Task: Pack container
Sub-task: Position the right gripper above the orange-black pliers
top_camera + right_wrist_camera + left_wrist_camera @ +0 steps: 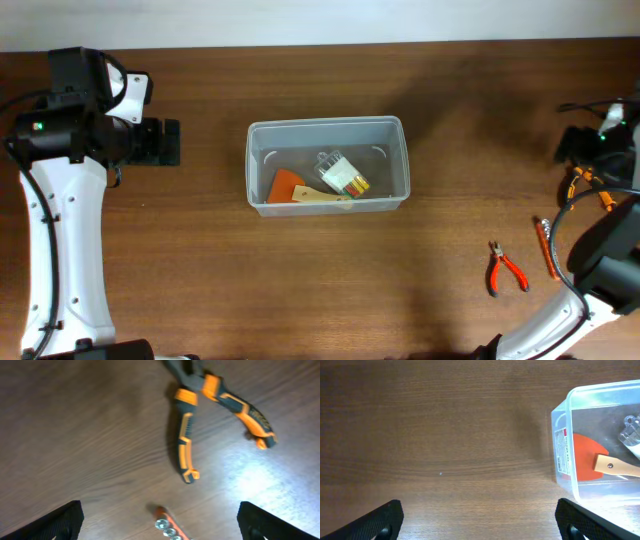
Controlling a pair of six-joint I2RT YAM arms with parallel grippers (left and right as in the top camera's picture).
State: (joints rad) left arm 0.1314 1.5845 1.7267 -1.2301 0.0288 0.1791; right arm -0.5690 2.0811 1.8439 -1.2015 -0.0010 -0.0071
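A dark brown wooden table (200, 270) runs across the whole scene, with a pale wall strip along its far edge. The container (325, 124), a clear plastic tub with rounded corners, sits near the middle of the table, well apart from both arms. Inside it lie an orange scraper with a wooden handle (290, 187) and, just beside it, a small clear blister pack (340, 176) with coloured contents too small to identify. The left gripper (479, 508) hovers over bare wood to the left of the tub, its black fingers (382, 520) spread wide and holding nothing; the container's corner (562, 435) and the scraper blade (587, 457) show at the right of the left wrist view. The right gripper (160, 510) hangs at the far right of the table, also spread wide and empty, above orange-and-black pliers (184, 435) lying flat. Nearer the front edge rest red-handled pliers (507, 272) and a slim orange tool (546, 248), close together but not touching.
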